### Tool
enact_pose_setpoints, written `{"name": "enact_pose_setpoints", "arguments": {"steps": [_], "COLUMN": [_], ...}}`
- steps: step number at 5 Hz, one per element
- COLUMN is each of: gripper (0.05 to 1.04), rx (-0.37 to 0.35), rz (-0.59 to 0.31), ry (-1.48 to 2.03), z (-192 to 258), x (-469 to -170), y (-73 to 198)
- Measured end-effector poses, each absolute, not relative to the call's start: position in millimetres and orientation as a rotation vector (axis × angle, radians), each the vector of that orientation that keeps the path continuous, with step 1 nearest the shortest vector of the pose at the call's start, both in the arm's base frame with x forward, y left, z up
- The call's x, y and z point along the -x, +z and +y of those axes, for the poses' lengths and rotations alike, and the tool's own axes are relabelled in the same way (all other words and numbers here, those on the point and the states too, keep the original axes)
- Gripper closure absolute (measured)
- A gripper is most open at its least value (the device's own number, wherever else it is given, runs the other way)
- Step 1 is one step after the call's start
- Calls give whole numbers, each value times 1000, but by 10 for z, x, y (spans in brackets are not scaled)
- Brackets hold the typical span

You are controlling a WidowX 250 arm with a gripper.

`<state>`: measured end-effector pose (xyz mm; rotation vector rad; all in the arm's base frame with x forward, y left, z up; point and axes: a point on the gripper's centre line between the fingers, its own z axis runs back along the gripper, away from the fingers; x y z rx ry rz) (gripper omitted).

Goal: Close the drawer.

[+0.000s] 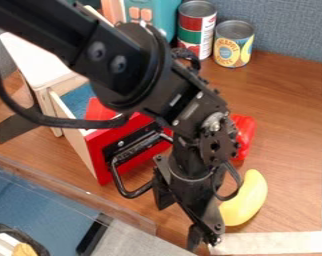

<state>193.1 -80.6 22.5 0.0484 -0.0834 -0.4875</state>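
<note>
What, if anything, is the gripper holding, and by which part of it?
Nothing is held: the gripper is open, with nothing between its fingers, near the black drawer handle.

The black arm [110, 55] comes in from the top left, and its gripper [178, 228] hangs down in front of the red drawer [99, 152], near the black handle [115, 176], with its two fingers apart. The drawer is pulled out of the pale box [47, 62], and a red thing [98, 110] sits in it. A yellow toy [247, 200] lies just right of the gripper on the brown table [290, 110], and two cans [197, 27] stand side by side at the back
</note>
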Motion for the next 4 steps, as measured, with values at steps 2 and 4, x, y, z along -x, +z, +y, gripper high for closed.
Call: {"name": "enact_pose_setpoints", "arguments": {"steps": [2,4], "gripper": [84,84], "rx": [-61,-66], "rz": [-80,-73], "ry": [-411,-317], "z": [-538,-222], "x": [-1977,-2034], "y": [276,287]}}
